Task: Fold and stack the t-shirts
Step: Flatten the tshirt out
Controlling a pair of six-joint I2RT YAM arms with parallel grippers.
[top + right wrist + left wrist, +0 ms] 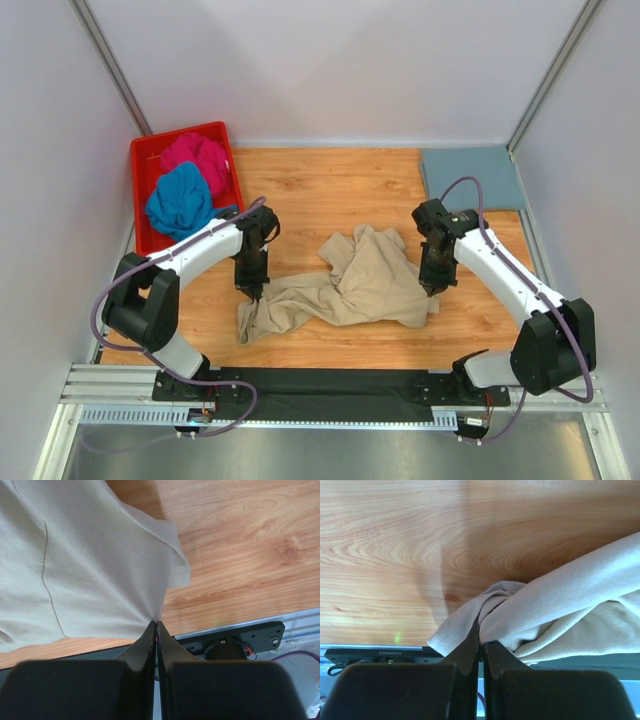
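Two t-shirts (180, 200) inside red bin (138, 200)

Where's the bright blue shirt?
In the top view, the bright blue shirt sits in the red bin at the table's far left corner, just nearer than the magenta shirt.

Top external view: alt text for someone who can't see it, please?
The left pincer and right pincer each grip an end of a crumpled beige t-shirt on a table. A red bin holds a magenta shirt and a blue shirt.
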